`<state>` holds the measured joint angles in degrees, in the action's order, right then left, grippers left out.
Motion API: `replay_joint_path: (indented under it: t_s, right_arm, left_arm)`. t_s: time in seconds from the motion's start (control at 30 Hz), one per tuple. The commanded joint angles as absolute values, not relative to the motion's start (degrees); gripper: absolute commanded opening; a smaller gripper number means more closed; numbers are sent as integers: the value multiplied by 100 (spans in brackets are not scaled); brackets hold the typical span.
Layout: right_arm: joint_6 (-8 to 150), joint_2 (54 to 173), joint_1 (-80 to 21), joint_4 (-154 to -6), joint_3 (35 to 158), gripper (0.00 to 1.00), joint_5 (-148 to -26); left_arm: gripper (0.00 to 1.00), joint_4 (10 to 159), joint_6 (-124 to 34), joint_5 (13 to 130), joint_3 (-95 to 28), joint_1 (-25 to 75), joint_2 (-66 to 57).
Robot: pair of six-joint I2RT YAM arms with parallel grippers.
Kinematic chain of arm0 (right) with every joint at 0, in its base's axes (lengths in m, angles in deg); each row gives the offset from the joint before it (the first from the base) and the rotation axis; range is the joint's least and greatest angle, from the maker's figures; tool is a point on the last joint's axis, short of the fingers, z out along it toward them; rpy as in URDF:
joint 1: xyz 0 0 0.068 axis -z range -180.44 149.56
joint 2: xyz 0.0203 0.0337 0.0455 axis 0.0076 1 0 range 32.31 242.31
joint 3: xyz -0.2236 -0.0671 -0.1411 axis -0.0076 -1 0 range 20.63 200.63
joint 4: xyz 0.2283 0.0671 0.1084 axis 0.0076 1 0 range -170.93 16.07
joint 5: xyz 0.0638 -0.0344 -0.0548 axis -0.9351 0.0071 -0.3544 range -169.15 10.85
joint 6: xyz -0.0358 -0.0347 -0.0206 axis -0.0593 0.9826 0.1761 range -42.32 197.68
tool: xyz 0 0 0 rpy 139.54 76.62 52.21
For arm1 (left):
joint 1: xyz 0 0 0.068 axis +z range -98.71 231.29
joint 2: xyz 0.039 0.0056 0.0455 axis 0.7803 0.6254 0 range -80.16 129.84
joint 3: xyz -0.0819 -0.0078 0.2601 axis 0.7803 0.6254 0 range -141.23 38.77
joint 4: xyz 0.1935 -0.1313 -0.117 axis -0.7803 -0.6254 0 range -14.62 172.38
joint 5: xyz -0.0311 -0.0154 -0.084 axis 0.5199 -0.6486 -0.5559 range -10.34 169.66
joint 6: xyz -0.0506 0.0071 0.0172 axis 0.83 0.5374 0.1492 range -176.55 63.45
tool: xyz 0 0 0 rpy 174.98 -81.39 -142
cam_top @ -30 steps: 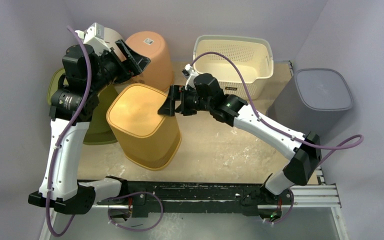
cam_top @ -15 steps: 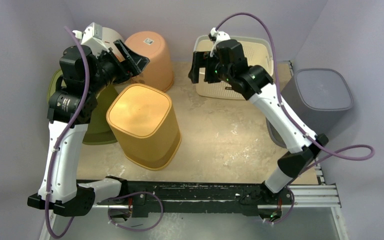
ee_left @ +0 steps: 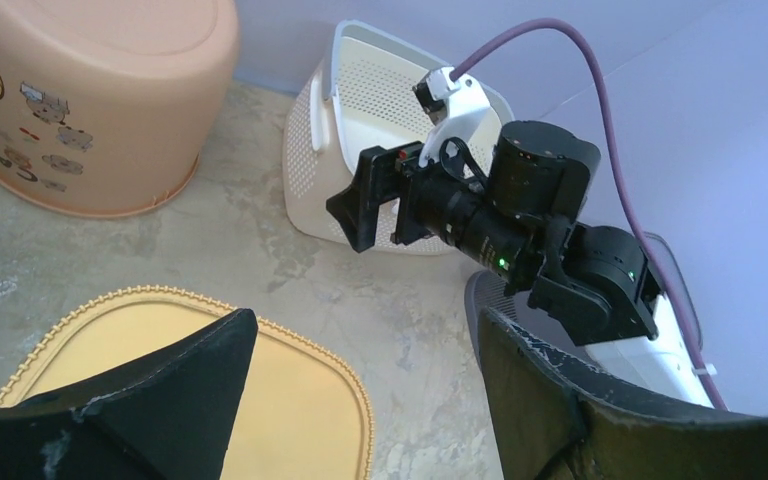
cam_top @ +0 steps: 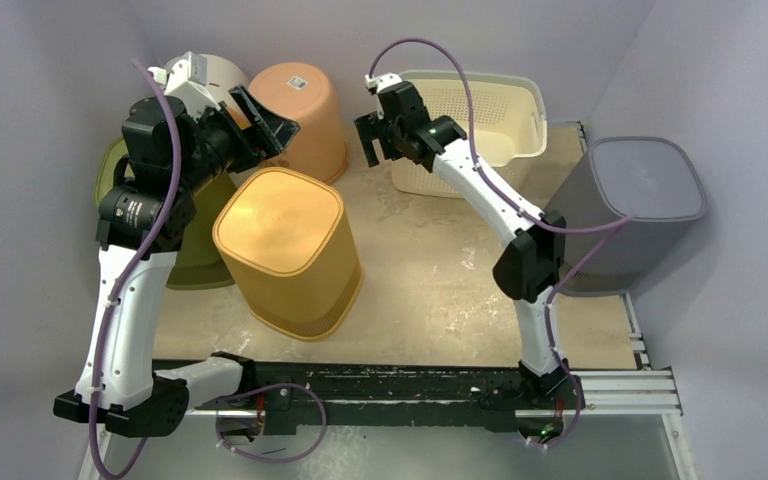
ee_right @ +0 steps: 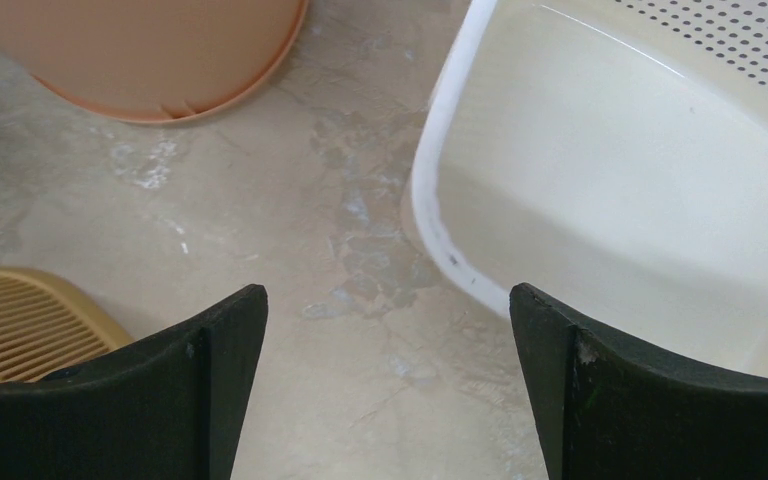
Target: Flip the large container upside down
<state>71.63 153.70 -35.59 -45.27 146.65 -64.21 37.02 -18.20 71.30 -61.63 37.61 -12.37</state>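
Right claw (cam_top: 368, 140) hangs with its fingers wide apart, holding nothing, behind the big yellow bin (cam_top: 285, 240). Left claw (cam_top: 268, 120) is wide apart too, over the bin's back left corner. The yellow bin sits bottom up, flat on the table (cam_top: 430, 290) I think. Behind it stand a white basket (cam_top: 505, 120) and a peach tub (cam_top: 305, 110)

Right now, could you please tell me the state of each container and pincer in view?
Yellow bin: upside down, base up.
Peach bucket: upside down.
White basket: upright, mouth up.
Grey bin: flat face up, probably upside down.
Green tub: mostly hidden, cannot tell.
Left pincer: open, holding nothing.
Right pincer: open, holding nothing.
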Motion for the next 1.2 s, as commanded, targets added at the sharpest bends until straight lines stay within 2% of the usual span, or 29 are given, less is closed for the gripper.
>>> replay_joint_path:
  t_s: [0.0, 0.13, 0.43, 0.67, 0.93, 1.17]
  right_arm:
    - [7439, 15429, -3317, -4982, 15182, 90, -6264]
    - [7545, 15700, -3199, -5208, 15312, 84, -6416]
    - [7719, 16358, -3071, -5284, 16005, 77, -7145]
    - [7562, 16459, -3065, -5417, 15795, 71, -7216]
    - [7381, 16517, -3069, -5411, 15623, 48, -6862]
    - [7281, 16616, -3069, -5385, 15323, 52, -6715]
  left_arm:
    - [79, 3908, -1919, 7119, -6083, 3714, -1285]
    - [79, 3914, -1964, 7131, -6033, 3714, -1242]
    - [79, 3871, -2073, 7326, -6070, 3708, -1163]
    - [79, 3854, -2045, 7394, -6072, 3718, -1135]
    - [79, 3696, -2044, 7483, -6055, 3712, -1243]
    - [79, 3688, -2033, 7447, -6020, 3714, -1310]
